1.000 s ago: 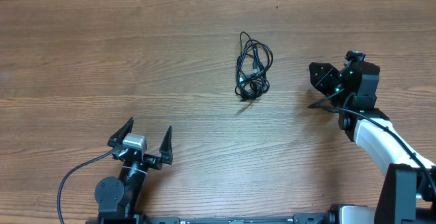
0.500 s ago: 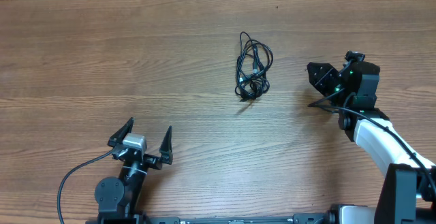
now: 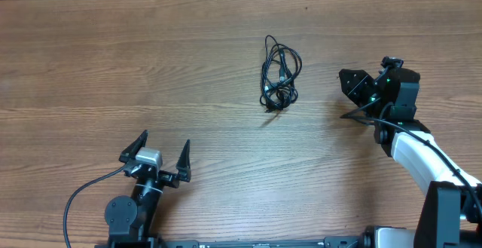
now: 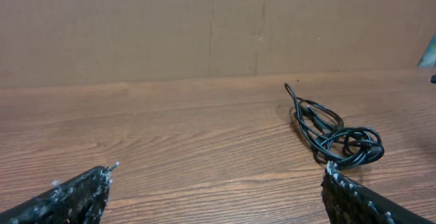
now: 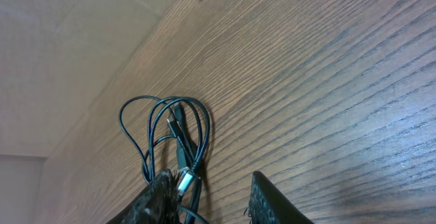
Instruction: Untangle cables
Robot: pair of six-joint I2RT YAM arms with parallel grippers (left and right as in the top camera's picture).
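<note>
The thin black flexible cables (image 3: 276,91) are lying flat on the brown wood-grain tabletop (image 3: 151,67), in its far half and a little right of the middle. They are sitting together as one small tangled bundle. Several long narrow loops are stretching toward the table's far edge, overlapping one another. At the near end the strands are crossing into a tighter knot. A small dark plug end (image 5: 175,124) is resting inside the loops.

Wood-grain table (image 3: 113,67), plain brown cardboard wall (image 4: 136,26) behind
</note>
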